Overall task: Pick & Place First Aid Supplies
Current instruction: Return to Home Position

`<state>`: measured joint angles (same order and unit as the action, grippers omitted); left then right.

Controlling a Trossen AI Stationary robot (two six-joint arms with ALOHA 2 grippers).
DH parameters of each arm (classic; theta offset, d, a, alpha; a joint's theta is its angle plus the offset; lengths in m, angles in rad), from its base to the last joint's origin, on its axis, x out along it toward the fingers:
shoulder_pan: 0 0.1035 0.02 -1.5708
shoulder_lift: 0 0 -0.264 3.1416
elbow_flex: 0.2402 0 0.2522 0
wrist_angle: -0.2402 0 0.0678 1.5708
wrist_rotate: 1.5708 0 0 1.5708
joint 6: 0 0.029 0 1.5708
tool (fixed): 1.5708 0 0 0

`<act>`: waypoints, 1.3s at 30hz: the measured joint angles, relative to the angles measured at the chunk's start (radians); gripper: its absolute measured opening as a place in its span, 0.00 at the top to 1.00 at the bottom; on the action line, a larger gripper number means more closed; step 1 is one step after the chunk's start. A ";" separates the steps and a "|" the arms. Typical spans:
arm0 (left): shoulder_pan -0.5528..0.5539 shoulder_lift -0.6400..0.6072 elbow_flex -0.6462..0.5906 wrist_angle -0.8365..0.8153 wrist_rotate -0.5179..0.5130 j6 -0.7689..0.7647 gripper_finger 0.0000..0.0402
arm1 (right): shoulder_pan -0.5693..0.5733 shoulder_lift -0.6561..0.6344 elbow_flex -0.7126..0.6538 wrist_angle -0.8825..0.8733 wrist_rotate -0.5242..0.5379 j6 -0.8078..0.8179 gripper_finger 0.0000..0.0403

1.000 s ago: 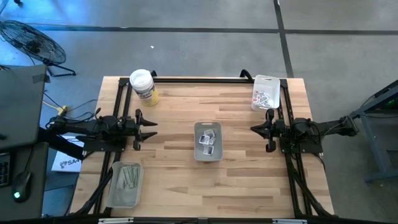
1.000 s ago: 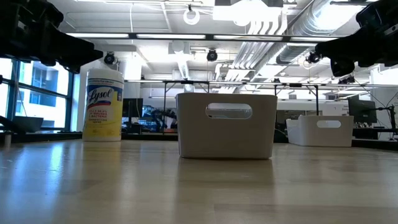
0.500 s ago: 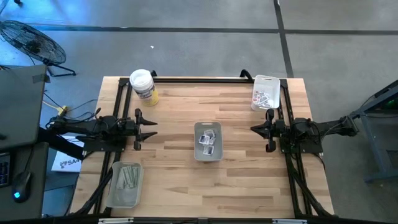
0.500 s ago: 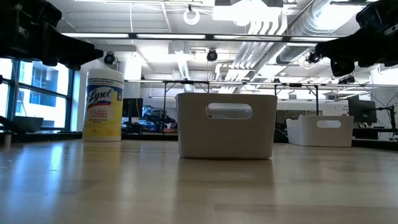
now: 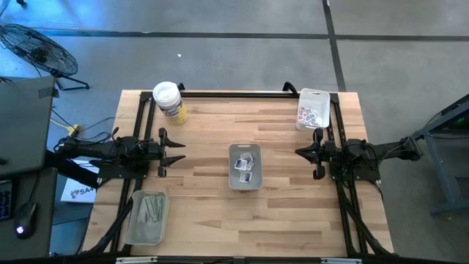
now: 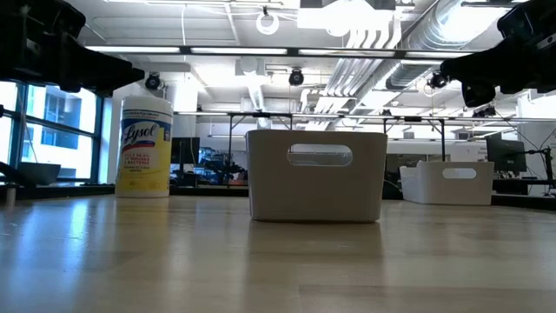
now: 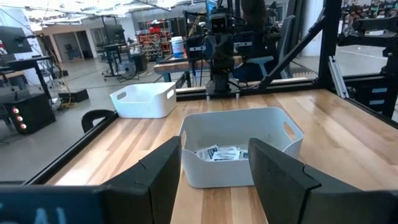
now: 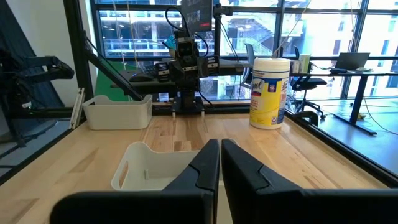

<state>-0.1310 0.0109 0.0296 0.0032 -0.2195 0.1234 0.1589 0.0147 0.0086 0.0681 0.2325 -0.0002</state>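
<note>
Both empty, left pincer (image 7: 214, 148) half open, right pincer (image 8: 220, 145) closed tight

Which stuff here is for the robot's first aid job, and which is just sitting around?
Job things: white packets in the middle bin; more packets in the far bin; green strips in the near bin; left gripper and right gripper, parked at the sides.
Lying about: wipes tub; floor fan.

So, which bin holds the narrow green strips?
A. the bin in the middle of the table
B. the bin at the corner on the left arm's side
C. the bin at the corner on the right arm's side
B: in the high view the green strips lie in the left corner bin, while the middle bin holds white packets.
</note>
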 joint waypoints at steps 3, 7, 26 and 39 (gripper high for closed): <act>0.000 0.000 0.000 0.000 0.000 0.000 0.54 | 0.000 0.000 0.000 0.000 0.000 0.000 0.97; 0.000 0.000 0.000 0.001 0.000 0.000 0.54 | 0.000 0.000 0.000 0.000 0.000 0.000 0.97; 0.000 0.000 -0.001 0.000 0.043 0.000 0.54 | 0.000 0.000 0.000 0.000 0.000 0.000 0.97; 0.000 0.000 -0.001 0.000 0.043 0.000 0.54 | 0.000 0.000 0.000 0.000 0.000 0.000 0.97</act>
<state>-0.1314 0.0109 0.0284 0.0036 -0.1764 0.1230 0.1589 0.0147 0.0086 0.0681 0.2325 0.0000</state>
